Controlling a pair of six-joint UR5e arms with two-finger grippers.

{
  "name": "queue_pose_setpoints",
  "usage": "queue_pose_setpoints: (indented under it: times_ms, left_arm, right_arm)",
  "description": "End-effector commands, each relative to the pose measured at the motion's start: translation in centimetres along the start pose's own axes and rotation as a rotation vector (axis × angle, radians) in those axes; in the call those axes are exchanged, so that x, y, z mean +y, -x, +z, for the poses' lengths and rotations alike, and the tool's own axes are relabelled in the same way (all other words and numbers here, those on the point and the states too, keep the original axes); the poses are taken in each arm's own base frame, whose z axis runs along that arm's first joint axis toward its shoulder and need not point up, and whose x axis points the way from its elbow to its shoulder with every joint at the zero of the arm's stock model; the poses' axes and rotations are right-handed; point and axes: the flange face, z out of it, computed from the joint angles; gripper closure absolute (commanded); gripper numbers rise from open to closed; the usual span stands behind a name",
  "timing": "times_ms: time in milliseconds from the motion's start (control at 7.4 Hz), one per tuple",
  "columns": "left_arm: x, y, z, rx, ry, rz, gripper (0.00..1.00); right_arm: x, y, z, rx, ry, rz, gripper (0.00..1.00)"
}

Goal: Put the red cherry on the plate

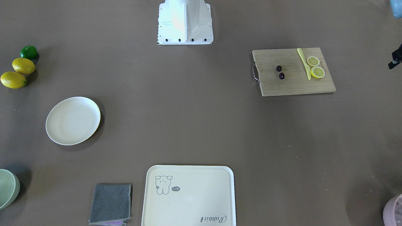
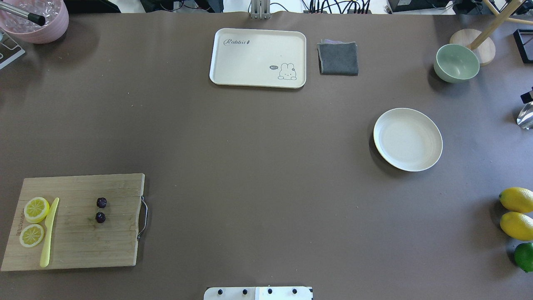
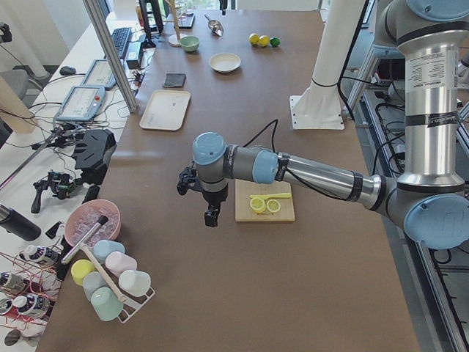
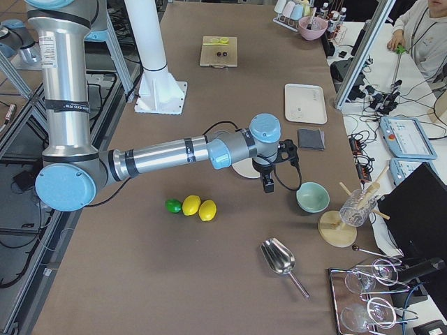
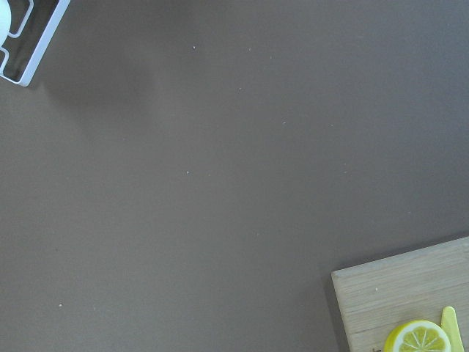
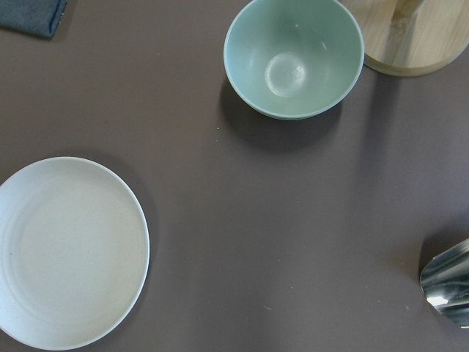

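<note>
Far left corner: a pink bowl (image 2: 37,25) w/ clear bits in it. Near left: a wood cutting board (image 2: 75,246) w/ a metal handle on its right end. On the board, left to right: two lemon slices (image 2: 36,209), a yellow knife (image 2: 49,233) just beside them, then the red cherry (image 2: 100,217). The cherry is 2 tiny dark balls close together, abt mid-board. It lies flat on the wood, well apart from the plate. The left gripper (image 3: 211,218) hangs over the table off the board's left end & points down. It touches no thing. Can't tell how wide it is open, but it holds nothing. Middle, far side: a cream tray (image 2: 250,58) w/ a small animal drawing, & a folded grey cloth (image 2: 338,58) just right of it. Right half: the plate (image 2: 408,139), round & cream-white. Farther off & more to the right sits a green bowl (image 2: 456,63). The right gripper (image 4: 268,185) hangs over the table right of the plate & points down. Can't tell its opening either, but it too holds nothing. Right edge, near side: two lemons (image 2: 516,200) & a lime (image 2: 524,256) in a row.
</note>
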Motion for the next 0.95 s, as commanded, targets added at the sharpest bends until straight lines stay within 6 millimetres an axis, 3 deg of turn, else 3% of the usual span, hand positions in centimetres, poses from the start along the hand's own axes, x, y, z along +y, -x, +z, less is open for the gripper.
queue_pose_setpoints:
  times_ms: [0,270,405,811]
  left_arm:
    - [-0.7,-0.2,-1.3,-0.001,-0.032,0.018,0.03]
    - [-0.1,0.4,-1.0,-0.006,-0.023,0.001,0.03]
    - [-0.3,0.7,-2.3,-0.008,-0.051,-0.006,0.03]
    - [0.3,0.9,-2.6,0.001,-0.059,-0.010,0.03]
  right_arm:
    - [0.9,0.5,0.2,0.005,0.007,-0.084,0.00]
    - [1.0,0.4,0.5,0.003,0.014,-0.090,0.00]
    - [0.9,0.3,0.5,0.011,0.011,-0.091,0.00]
    - [1.7,-0.3,0.9,0.009,0.014,-0.089,0.00]
